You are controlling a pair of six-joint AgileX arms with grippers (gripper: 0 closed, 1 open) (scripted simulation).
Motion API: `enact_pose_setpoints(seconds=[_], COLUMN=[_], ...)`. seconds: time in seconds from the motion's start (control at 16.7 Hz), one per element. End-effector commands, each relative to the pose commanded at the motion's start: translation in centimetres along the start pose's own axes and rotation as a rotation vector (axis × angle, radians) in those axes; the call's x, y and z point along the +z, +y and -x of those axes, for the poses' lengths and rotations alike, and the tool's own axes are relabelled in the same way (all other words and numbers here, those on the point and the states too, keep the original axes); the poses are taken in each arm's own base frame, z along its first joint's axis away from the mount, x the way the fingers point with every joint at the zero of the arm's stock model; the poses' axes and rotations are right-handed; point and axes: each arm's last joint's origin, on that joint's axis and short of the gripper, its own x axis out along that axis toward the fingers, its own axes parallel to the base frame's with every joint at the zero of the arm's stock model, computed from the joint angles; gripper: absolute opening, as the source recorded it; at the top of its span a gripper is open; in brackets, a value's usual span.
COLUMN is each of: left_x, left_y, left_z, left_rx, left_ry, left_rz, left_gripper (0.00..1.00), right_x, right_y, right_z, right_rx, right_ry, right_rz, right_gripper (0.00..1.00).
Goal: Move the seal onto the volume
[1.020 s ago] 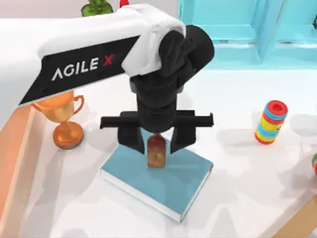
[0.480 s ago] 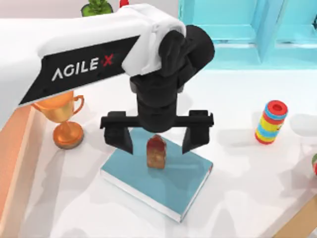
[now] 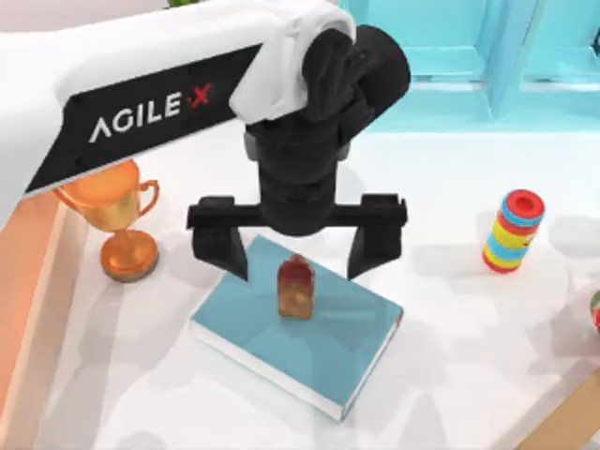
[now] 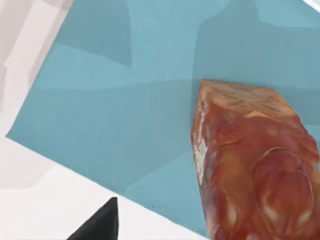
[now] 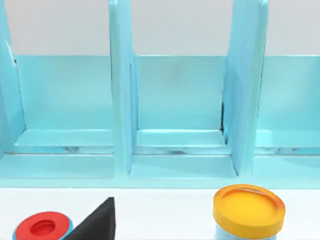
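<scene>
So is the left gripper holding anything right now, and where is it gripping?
Nothing is held. The left gripper hangs open above the seal, which stands free on the volume.

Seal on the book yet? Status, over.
Left gripper open, jaws either side above the seal. Seal upright on the teal book, released. Nothing in the way.

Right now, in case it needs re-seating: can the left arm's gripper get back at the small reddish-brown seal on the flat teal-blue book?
Probably yes: the left gripper hangs open directly above the seal, nothing between them.
</scene>
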Motion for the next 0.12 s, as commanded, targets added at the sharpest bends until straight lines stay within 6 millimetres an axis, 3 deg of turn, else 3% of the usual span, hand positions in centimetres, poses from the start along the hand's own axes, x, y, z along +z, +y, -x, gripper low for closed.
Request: enact_pose_setpoints(seconds=[0.12], left_x=[-0.02], left_y=[0.05], left_z=[0.88], left_rx=[-0.003], left_ry=[-0.003], left_rz=[0.0], left_gripper=[1.0], right_x=[0.0], right_y=[0.0], right_z=[0.0], right_rx=[0.0], right_ry=[0.0], right_rz=[0.0], right_gripper=[1.0])
